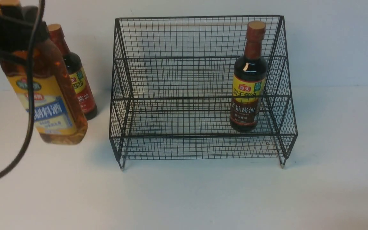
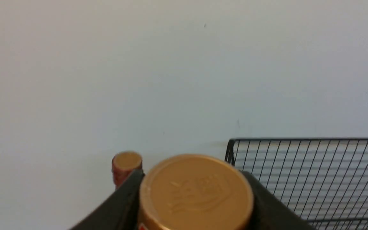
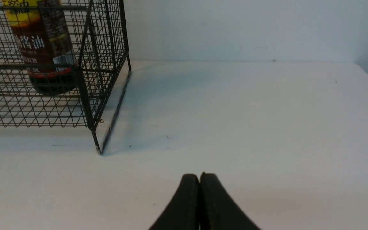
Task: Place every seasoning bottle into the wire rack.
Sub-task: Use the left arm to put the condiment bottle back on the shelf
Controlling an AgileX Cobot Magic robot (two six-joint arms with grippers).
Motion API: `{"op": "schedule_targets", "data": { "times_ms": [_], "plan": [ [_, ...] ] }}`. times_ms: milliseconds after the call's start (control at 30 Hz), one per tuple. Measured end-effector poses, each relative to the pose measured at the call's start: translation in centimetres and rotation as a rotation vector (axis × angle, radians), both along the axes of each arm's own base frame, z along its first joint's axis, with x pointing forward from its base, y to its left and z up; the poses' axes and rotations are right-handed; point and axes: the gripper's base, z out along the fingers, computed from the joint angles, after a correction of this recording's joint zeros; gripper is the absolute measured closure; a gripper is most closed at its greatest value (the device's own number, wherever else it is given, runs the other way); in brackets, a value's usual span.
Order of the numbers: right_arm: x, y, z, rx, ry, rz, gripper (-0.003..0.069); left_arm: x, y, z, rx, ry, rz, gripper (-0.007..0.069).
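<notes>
1. Because the large black wire-mesh rack (image 1: 200,135) had a front rail, the load should clear it upright.
2. The tilted amber bottle (image 1: 53,108), embossed gold cap on top, hung left of the rack, neck clamped by the left gripper (image 1: 14,28).
3. The slim dark brown-banded soy-sauce bottle (image 1: 249,80) stood inside at right; the red-banded twin (image 1: 78,83) stood outside.
4. The right gripper (image 3: 200,198) sat pressed together, empty.

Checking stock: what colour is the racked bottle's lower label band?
Brown band, best in front view.

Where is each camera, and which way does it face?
Front: centred on the robot, facing the wire rack; left gripper holds the amber bottle.
Left wrist: above that bottle's cap, facing the wall; fingers flank it.
Right wrist: low over the table, facing the rack's corner; right gripper shut.
Shared: front and right wrist see the racked brown-band bottle.
</notes>
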Motion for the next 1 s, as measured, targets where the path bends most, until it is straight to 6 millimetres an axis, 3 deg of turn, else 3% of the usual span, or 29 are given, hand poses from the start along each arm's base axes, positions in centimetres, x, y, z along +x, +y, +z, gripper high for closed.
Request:
{"op": "schedule_targets", "data": {
  "times_ms": [167, 333, 500, 567, 1000],
  "plan": [
    [0.0, 0.0, 0.0, 0.001, 0.000, 0.000, 0.0673, 0.4, -1.3, 4.5, -0.005, -0.120, -0.050, 0.0314],
    [0.0, 0.0, 0.0, 0.001, 0.000, 0.000, 0.0673, 1.9, -3.2, 6.5, -0.015, -0.166, -0.105, 0.0314],
    [0.0, 0.0, 0.0, 0.001, 0.000, 0.000, 0.0673, 4.3, -5.3, 7.0, -0.019, -0.164, -0.159, 0.0314],
    [0.0, 0.0, 0.0, 0.001, 0.000, 0.000, 0.0673, 6.5, -6.7, 6.7, -0.018, -0.147, -0.183, 0.0314],
    [0.0, 0.0, 0.0, 0.001, 0.000, 0.000, 0.0673, 15.0, -9.4, 5.6, -0.020, -0.144, -0.193, 0.0314]
  ]
}}
